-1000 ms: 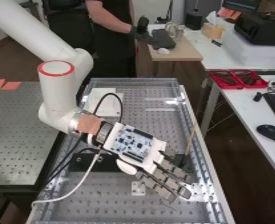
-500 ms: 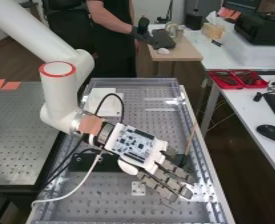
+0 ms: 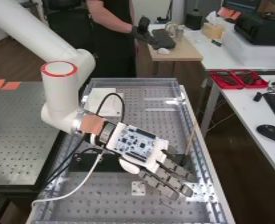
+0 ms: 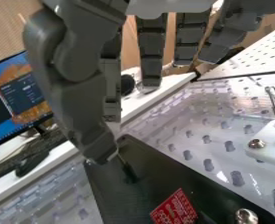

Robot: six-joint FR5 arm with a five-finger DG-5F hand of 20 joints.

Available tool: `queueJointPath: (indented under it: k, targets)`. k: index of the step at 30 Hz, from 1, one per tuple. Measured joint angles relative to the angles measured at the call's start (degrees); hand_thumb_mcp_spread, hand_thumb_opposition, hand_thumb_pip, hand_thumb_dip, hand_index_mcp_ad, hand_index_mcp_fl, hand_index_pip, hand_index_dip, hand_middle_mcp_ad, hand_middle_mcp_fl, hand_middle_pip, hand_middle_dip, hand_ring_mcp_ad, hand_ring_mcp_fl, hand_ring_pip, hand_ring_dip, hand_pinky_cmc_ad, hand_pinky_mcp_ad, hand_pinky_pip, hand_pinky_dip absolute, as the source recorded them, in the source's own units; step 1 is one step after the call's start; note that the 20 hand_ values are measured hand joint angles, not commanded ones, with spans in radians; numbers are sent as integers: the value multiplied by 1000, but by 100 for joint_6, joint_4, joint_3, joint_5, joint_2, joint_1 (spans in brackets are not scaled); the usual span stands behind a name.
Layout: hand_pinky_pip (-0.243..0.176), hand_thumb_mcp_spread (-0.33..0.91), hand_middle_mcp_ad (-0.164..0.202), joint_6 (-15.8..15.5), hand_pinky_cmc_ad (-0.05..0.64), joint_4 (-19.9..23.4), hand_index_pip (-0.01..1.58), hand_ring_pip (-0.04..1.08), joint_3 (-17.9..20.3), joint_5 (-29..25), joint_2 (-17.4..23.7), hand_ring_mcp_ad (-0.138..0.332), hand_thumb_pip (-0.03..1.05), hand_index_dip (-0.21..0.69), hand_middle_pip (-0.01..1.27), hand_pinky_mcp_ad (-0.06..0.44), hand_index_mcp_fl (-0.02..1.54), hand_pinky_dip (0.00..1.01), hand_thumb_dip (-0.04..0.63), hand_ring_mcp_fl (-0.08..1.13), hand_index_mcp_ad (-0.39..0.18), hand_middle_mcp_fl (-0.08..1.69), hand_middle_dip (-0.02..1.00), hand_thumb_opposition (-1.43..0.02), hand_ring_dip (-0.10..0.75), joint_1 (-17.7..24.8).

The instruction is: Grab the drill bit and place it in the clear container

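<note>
Nearest, over the perforated grey tabletop (image 3: pixel 101 200), the dark grey hand (image 3: pixel 169 176) hangs open, fingers nearly straight and seemingly gripping nothing, its thumb tip by a slim dark piece, apparently the drill bit (image 4: pixel 130 174), at the flat black plate (image 4: pixel 118 200), with a flat white square (image 3: pixel 108 105) farther off.

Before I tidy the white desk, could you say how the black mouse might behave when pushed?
The black mouse would probably slide rather than roll, being low and wide. Its smooth, rounded top may prove slippery to pinch.
</note>
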State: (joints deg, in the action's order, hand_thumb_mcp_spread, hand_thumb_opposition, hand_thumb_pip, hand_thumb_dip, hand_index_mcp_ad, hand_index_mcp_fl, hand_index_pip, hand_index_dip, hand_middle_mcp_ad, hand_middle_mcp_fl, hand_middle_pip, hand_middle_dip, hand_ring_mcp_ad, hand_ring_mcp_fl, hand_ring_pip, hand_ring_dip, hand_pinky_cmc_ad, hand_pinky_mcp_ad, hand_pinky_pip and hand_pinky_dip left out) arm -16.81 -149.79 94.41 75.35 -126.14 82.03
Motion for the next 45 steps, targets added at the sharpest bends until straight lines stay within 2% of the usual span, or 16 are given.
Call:
queueJointPath:
  k: [5, 10, 33, 38, 41, 45]
  targets:
    - [-91, 513, 99, 15, 264, -43, 1075, 101, -20, 3, -4, 164, 565, 124, 140, 147, 405, 180, 283, 45, -169, 251, 154, -944, -21, -15]
    - [-91, 497, 99, 24, 265, 2, 1075, 101, -15, -11, 2, 164, 613, 113, 143, 147, 403, 180, 302, 51, -169, 234, 154, -929, -21, -23]
    - [-91, 497, 99, 52, 265, 31, 1073, 99, -52, 24, -20, 164, 583, 113, 134, 147, 456, 180, 302, 33, -169, 234, 154, -913, -21, -2]
    - [-91, 497, 98, 42, 265, 51, 1086, 99, -54, 8, -25, 164, 583, 113, 134, 147, 522, 180, 302, 30, -169, 234, 154, -913, -21, -2]
    - [-91, 504, 98, 26, 265, 72, 1229, 99, -51, -6, -26, 166, 574, 108, 134, 147, 675, 180, 291, 30, -166, 243, 154, -929, -21, -6]
    - [-91, 524, 96, 4, 265, 112, 1229, 99, -34, -51, -26, 166, 567, 106, 138, 147, 693, 180, 290, 30, -166, 284, 154, -939, -21, -9]
